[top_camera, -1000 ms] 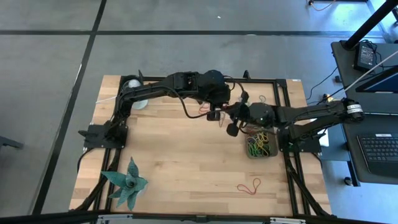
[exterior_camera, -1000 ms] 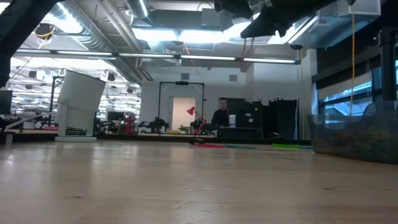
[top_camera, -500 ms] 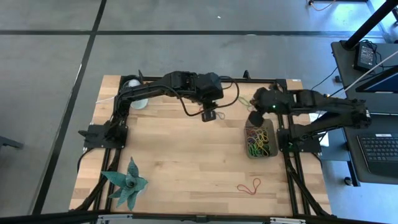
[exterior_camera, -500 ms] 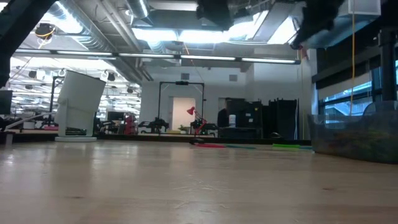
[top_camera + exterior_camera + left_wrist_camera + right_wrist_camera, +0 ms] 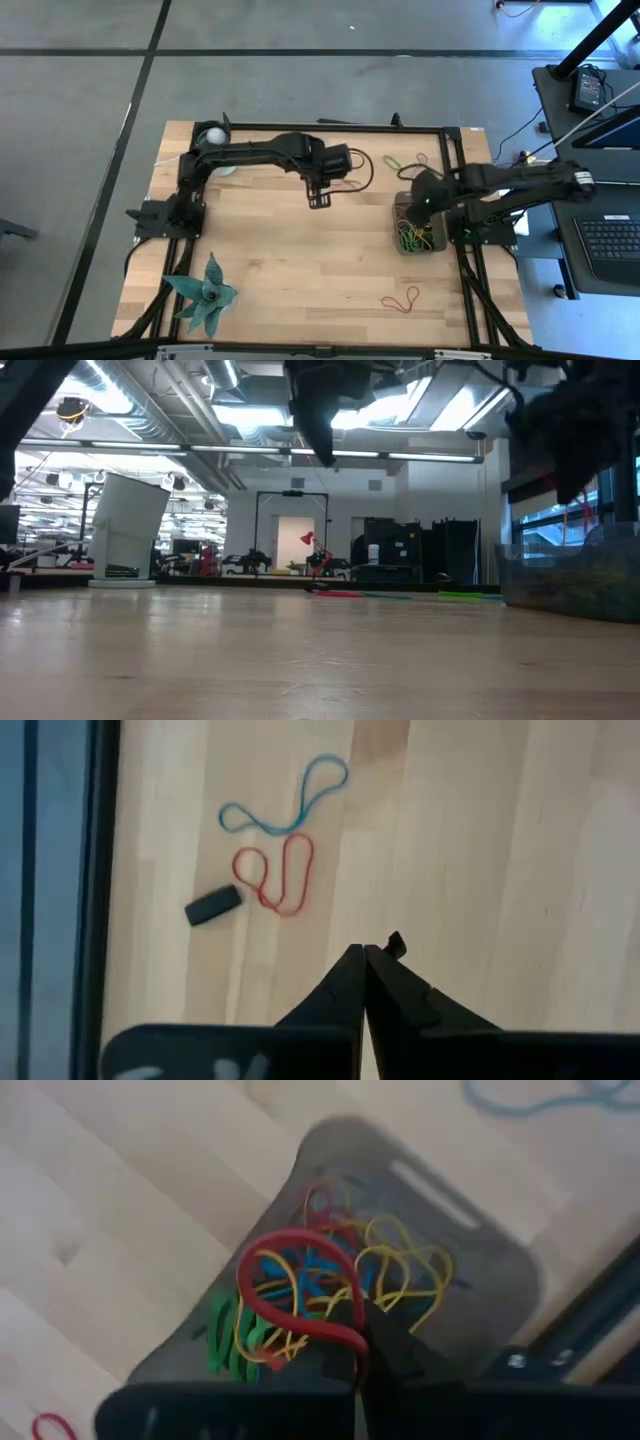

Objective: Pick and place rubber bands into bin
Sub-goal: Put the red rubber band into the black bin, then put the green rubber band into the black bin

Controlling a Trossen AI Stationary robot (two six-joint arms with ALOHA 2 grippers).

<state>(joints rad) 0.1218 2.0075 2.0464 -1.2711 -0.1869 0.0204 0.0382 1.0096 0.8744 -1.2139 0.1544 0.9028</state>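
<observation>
At about 8 o'clock on the wooden table (image 5: 290, 260) lies a teal star-shaped plant ornament (image 5: 203, 292), and a white round cup (image 5: 214, 135) stands near 10 o'clock. The left gripper (image 5: 318, 199) hangs above the table just past centre toward 12 o'clock, jaws pressed together on nothing; its wrist camera shows a red rubber band (image 5: 280, 873), a blue rubber band (image 5: 285, 805) and a small black oblong piece (image 5: 213, 905) lying close together on bare wood. A thin red loop (image 5: 400, 300) lies alone at about 5 o'clock. At 3 o'clock sits the bin (image 5: 397, 245), dark grey, holding a tangle of yellow, green, red and blue bands (image 5: 300, 1310). The right gripper (image 5: 406, 213) hovers over the bin's 12 o'clock end, jaws clamped on a red band (image 5: 290, 1285) that arches from its tips above the pile.
</observation>
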